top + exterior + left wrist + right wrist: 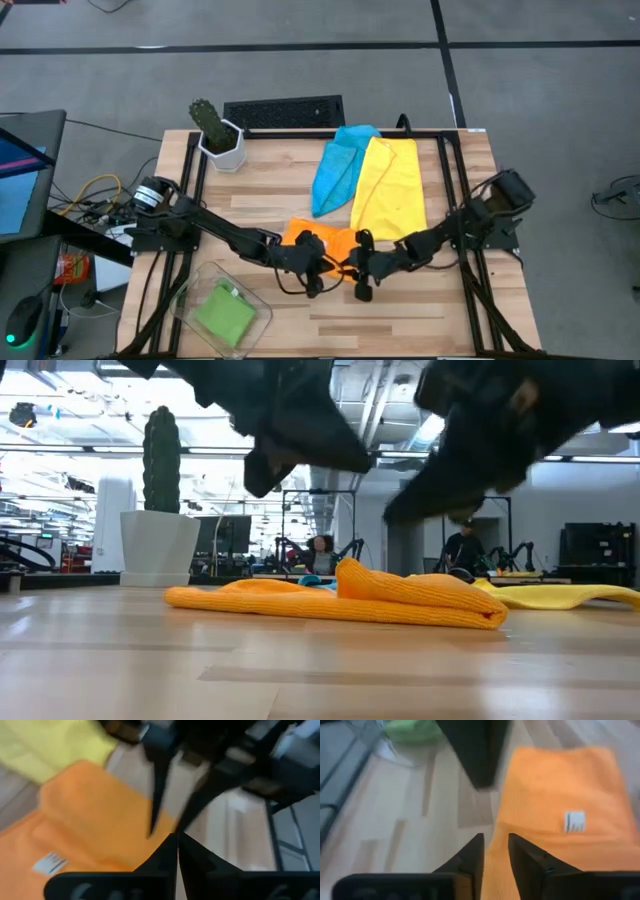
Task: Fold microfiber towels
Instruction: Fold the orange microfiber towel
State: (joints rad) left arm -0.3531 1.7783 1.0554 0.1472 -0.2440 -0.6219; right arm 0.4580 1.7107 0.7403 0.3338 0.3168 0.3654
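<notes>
We see the orange towel (322, 243) lying partly folded at the lower middle of the high view, on the wooden table (420, 320). In the low view it (400, 598) rests flat on the wood with a thicker doubled part toward the right, and in the right wrist view a small white label (575, 821) shows on its surface.

Both grippers meet just over this towel. The left gripper (318, 272) reaches in from the left of the high view; in its own wrist view its fingers (155, 865) are pressed together with nothing between them. The right gripper (362, 280) comes in from the right; in its wrist view its fingers (470, 857) stand a little apart above the towel's edge, and we cannot tell whether they pinch any cloth.

Above the orange towel in the high view, the yellow towel (392, 185) lies spread out, with the light blue towel (338, 168) just beside it on its left, the two overlapping near the top. The green towel (224, 312) sits folded inside a clear bin (188, 295) at the lower left. A cactus (212, 122) in a white pot (224, 150) stands at the table's upper left corner.
</notes>
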